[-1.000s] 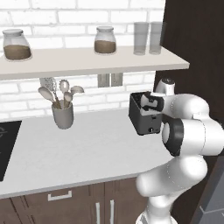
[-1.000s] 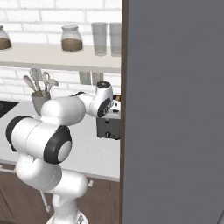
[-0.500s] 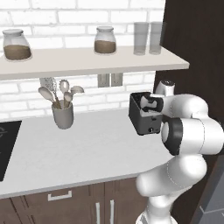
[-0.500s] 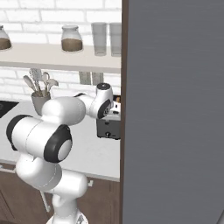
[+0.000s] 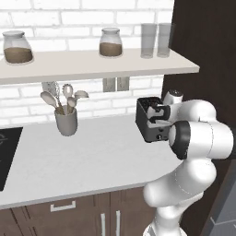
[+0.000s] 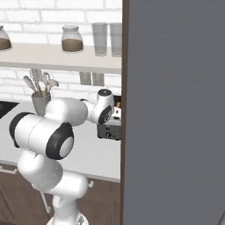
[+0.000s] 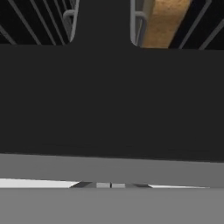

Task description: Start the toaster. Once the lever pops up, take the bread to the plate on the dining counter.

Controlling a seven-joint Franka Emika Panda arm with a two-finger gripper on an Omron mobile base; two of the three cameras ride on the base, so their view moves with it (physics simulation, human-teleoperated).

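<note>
The black toaster [image 5: 148,123] stands at the right end of the pale worktop [image 5: 92,161], against a dark tall cabinet. My gripper [image 5: 158,117] presses against the toaster's near end by its top, with the arm bent over it. In the hand view the toaster's dark body [image 7: 112,100] is very close, and the golden-tan bread [image 7: 164,21] sits down in the right slot. The gripper's tips [image 7: 110,185] meet at the bottom, shut with nothing between them. From the right base view the toaster [image 6: 109,129] shows partly behind my forearm. The plate and the dining counter are out of view.
A grey utensil cup [image 5: 67,123] with spoons stands at the back left of the worktop. Above runs a shelf [image 5: 92,67] with jars and glasses. A dark cooktop [image 5: 5,154] lies at the far left. A tall grey panel [image 6: 176,110] closes off the right.
My hand has sunk a little at the toaster's near end. The bread has sunk lower into its slot; the toaster and the base have not moved.
</note>
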